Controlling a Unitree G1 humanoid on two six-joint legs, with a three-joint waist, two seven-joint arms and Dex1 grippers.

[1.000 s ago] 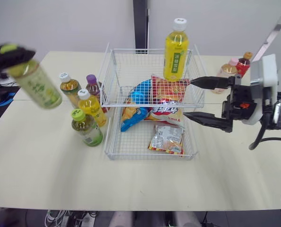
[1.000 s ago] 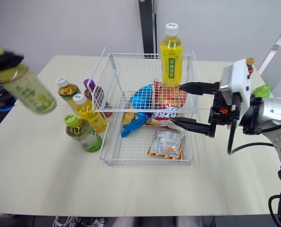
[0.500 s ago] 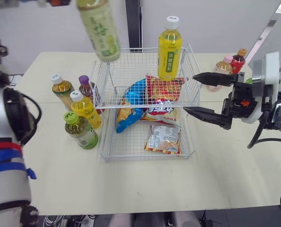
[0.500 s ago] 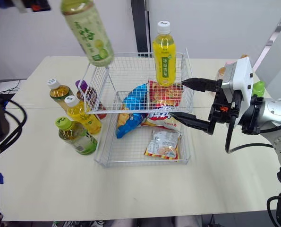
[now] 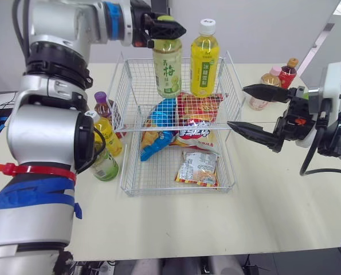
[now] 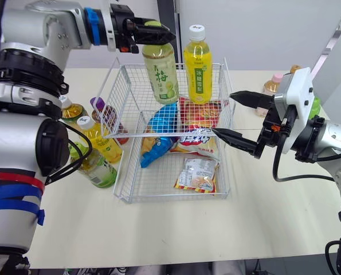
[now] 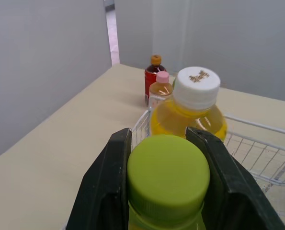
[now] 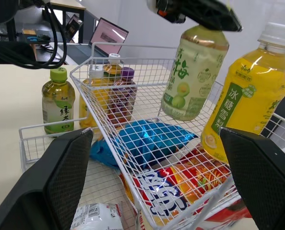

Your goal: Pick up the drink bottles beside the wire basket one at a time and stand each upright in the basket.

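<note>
My left gripper (image 5: pixel 165 27) is shut on the green cap of a pale green tea bottle (image 5: pixel 167 69), which hangs upright over the far part of the wire basket (image 5: pixel 127 189), next to the yellow bottle (image 5: pixel 205 57) standing there. In the left wrist view the black fingers (image 7: pixel 106 191) clamp the green cap (image 7: pixel 168 178). Left of the basket stand a yellow bottle (image 5: pixel 106 130), a green-capped bottle (image 5: pixel 104 165) and a purple-capped bottle (image 5: pixel 102 105). My right gripper (image 5: pixel 251 109) is open at the basket's right side, holding nothing.
Snack bags (image 5: pixel 187 123) lie in the basket's middle and a small packet (image 5: pixel 198 168) near its front. A pink-capped bottle (image 5: pixel 265 87) and a red bottle (image 5: pixel 288 70) stand at the table's far right.
My left arm has swung the green tea bottle rightwards, from out to the left of the basket to upright beside the yellow bottle. The right gripper has stayed open at the basket's right side.
</note>
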